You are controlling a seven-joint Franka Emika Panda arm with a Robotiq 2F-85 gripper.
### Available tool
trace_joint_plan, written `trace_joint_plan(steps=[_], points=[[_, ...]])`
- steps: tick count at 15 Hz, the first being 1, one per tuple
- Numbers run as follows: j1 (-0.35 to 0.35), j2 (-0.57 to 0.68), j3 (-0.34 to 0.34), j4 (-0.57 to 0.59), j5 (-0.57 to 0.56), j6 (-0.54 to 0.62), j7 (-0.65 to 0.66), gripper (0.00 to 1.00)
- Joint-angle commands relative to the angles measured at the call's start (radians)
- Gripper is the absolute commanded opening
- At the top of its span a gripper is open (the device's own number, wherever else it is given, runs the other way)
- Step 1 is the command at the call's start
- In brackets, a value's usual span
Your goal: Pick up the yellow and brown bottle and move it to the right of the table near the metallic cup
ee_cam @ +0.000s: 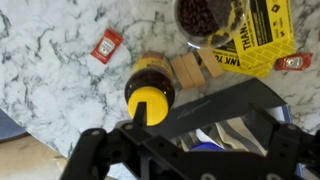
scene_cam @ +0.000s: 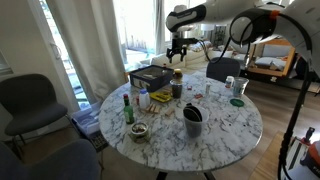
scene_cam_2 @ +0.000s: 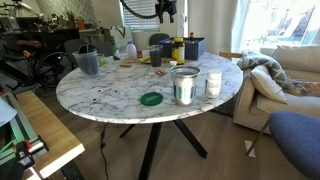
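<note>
The yellow and brown bottle stands upright on the round marble table near its edge, also seen in an exterior view. In the wrist view I look straight down on its yellow cap and brown shoulder. My gripper hangs well above the bottle, apart from it, with its fingers spread and nothing between them; it also shows at the top of an exterior view. The metallic cup stands near the table edge, shown close up in an exterior view.
A white bottle and a green lid sit by the metallic cup. A dark bucket, a green glass bottle, a dark box, a clear cup of dark beans and a wooden block stand around. Chairs ring the table.
</note>
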Motion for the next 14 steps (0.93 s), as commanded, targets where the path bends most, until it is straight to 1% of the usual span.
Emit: trace_joint_plan(steps=[1, 4, 6, 8, 9, 11, 12, 13, 14], points=[[-0.018, 0.019, 0.006, 0.03, 0.006, -0.044, -0.005, 1.0], [-0.037, 0.039, 0.014, 0.073, 0.011, -0.078, -0.014, 1.0], [-0.046, 0.064, 0.005, 0.078, 0.012, -0.035, 0.009, 1.0], [-0.056, 0.09, -0.01, 0.067, 0.011, 0.055, 0.027, 1.0], [-0.066, 0.1, -0.005, 0.063, 0.018, 0.076, 0.003, 1.0], [-0.083, 0.127, -0.001, 0.07, 0.033, 0.117, 0.016, 1.0], [-0.09, 0.144, -0.001, 0.079, 0.038, 0.119, 0.033, 1.0], [-0.074, 0.114, -0.006, 0.062, 0.016, 0.098, 0.011, 1.0], [-0.078, 0.122, -0.006, 0.062, 0.016, 0.104, 0.012, 1.0]])
